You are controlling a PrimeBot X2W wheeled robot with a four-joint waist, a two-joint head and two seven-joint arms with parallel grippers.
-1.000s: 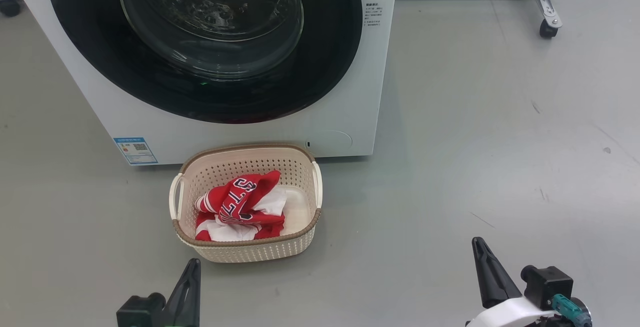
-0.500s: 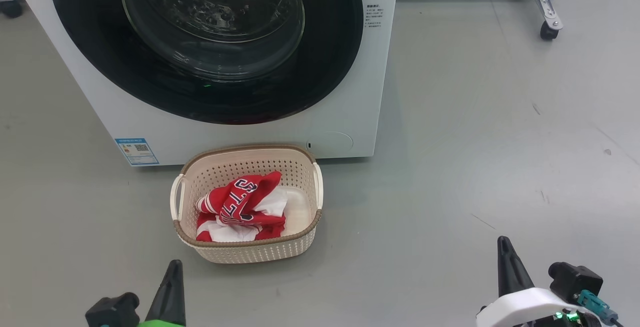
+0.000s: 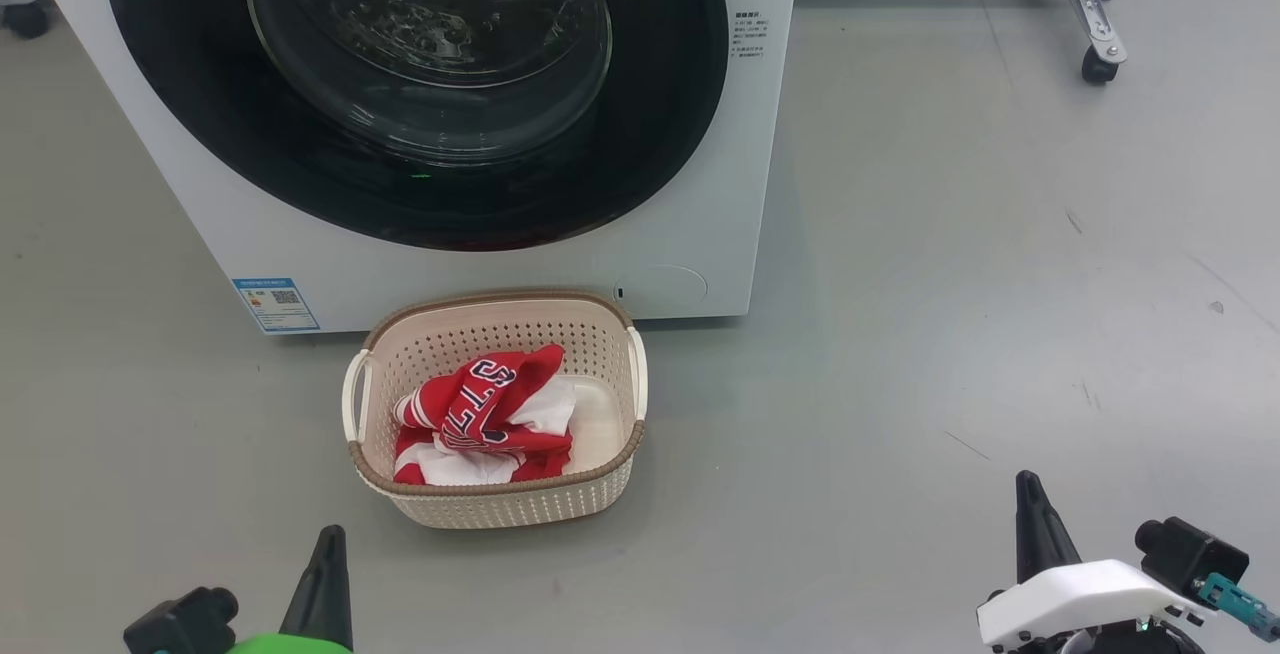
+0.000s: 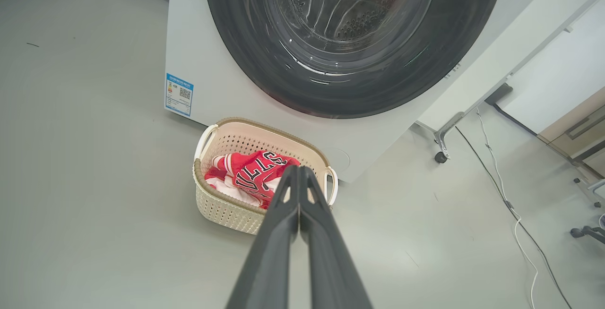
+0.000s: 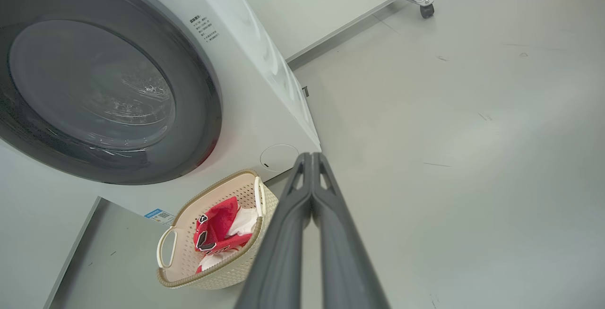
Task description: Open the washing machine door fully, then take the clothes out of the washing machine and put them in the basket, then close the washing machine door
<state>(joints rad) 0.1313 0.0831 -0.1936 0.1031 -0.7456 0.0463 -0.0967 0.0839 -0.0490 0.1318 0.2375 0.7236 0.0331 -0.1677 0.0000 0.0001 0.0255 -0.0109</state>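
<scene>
The white washing machine (image 3: 700, 184) stands at the top of the head view, its washing machine door (image 3: 420, 84) with black rim and glass bowl lying flush against the front, shut. On the floor before it sits the cream basket (image 3: 500, 504) holding the red and white clothes (image 3: 480, 414). My left gripper (image 3: 328, 532) is at the lower left, shut and empty, short of the basket. My right gripper (image 3: 1028, 479) is at the lower right, shut and empty, well right of the basket. The wrist views show the basket (image 4: 222, 210) (image 5: 236, 271), the clothes (image 4: 255, 176) (image 5: 217, 224) and the door (image 4: 350, 39) (image 5: 94, 91).
Grey floor (image 3: 950, 284) spreads wide to the right of the machine. A white frame on a caster (image 3: 1098, 64) stands at the back right. Cables (image 4: 515, 214) trail on the floor in the left wrist view. A blue label (image 3: 275, 304) marks the machine's lower left corner.
Both grippers have moved outward, at about the same height in the head view, the left toward the left edge and the right toward the right edge. The view itself has shifted slightly.
</scene>
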